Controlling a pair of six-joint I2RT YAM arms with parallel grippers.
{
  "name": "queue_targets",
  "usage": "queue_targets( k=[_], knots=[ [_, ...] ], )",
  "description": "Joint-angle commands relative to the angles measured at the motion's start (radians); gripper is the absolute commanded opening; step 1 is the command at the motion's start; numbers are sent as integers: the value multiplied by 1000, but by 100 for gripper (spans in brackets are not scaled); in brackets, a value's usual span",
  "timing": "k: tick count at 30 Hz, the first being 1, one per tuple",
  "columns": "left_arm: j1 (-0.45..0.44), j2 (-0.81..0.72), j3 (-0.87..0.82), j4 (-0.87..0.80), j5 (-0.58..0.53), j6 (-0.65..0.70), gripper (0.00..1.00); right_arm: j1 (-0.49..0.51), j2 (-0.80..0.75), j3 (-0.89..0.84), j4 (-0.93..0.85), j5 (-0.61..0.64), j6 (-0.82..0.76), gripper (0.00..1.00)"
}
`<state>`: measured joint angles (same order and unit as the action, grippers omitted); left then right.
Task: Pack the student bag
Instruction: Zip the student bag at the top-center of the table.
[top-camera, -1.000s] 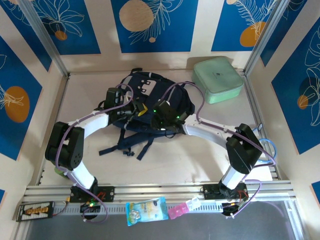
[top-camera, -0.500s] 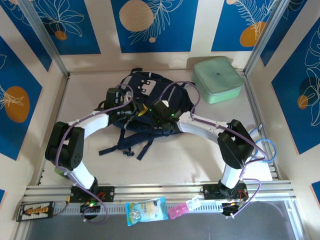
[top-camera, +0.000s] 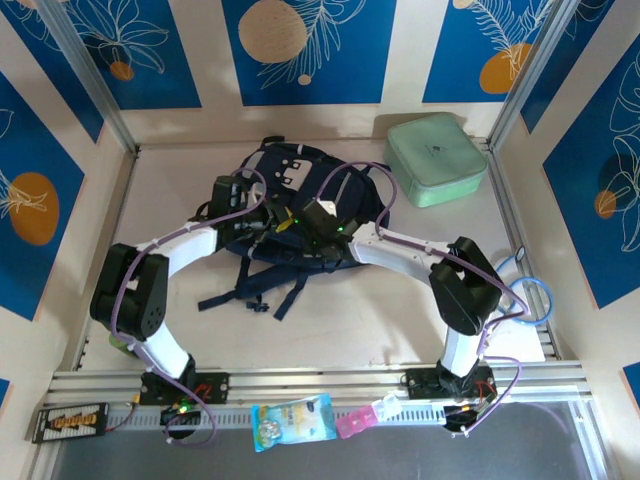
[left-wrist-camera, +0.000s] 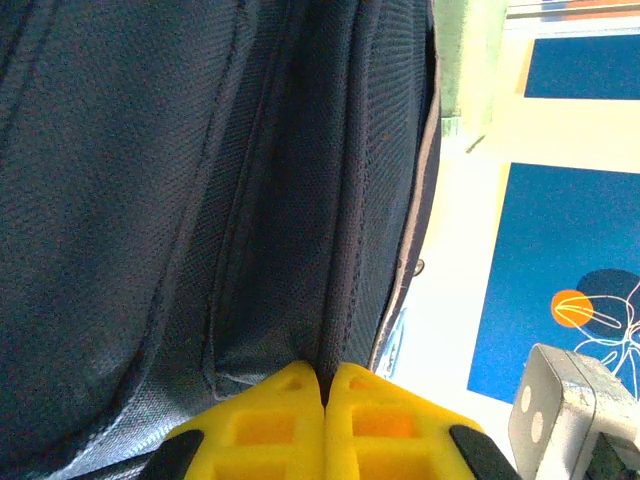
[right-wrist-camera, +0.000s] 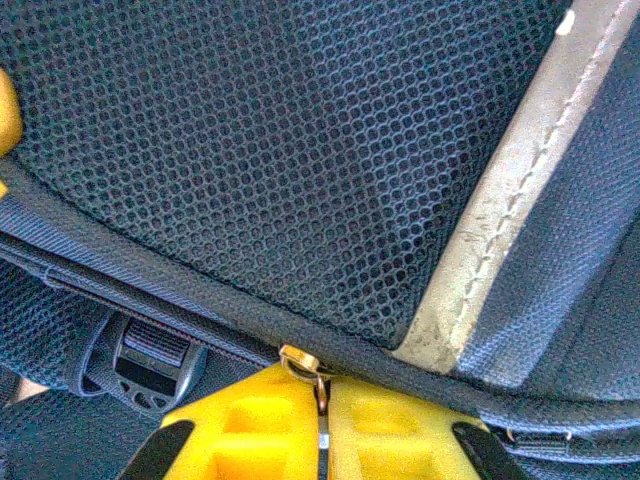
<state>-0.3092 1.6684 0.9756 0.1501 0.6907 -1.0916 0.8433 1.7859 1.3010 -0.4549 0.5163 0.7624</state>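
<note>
The student bag (top-camera: 300, 165), dark navy, lies flat mid-table with its straps (top-camera: 250, 290) trailing toward me. My left gripper (top-camera: 276, 222) is at the bag's near left side, and in the left wrist view its yellow fingers (left-wrist-camera: 290, 420) are shut on a ridge of the bag's fabric (left-wrist-camera: 340, 300). My right gripper (top-camera: 304, 232) meets it from the right. In the right wrist view this gripper (right-wrist-camera: 322, 388) is shut on a small brass zipper pull (right-wrist-camera: 305, 362) at the seam under the mesh panel (right-wrist-camera: 260, 150) and pale stripe (right-wrist-camera: 510, 220).
A mint green square zip case (top-camera: 435, 160) sits at the back right, close to the bag. A plastic buckle (right-wrist-camera: 150, 355) lies just left of the right fingers. A blue snack packet (top-camera: 292, 420) and a pink item (top-camera: 352, 422) rest on the near rail.
My right gripper has stayed at about the same spot on the bag's near seam, its elbow drawing in slightly. The left arm has held still.
</note>
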Motion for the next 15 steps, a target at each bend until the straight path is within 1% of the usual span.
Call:
queue_targets(
  k=[1,5,8,12,15],
  knots=[
    [48,-54,-28,64,-22,-4,0,-9,-60,-59,-38,59,7,8],
    [81,-50,-50,67,-17,2,0,-38,-159,-163,-46,77,5,10],
    [92,-39,-52,56,-15,21,0,-67,-193,-198,-46,74,-19,11],
    [101,-29,-45,50,-8,36,0,-96,-185,-173,-25,45,-92,11],
    [110,-32,-44,42,-2,51,0,-112,-171,-138,2,-3,-170,6]
  ],
)
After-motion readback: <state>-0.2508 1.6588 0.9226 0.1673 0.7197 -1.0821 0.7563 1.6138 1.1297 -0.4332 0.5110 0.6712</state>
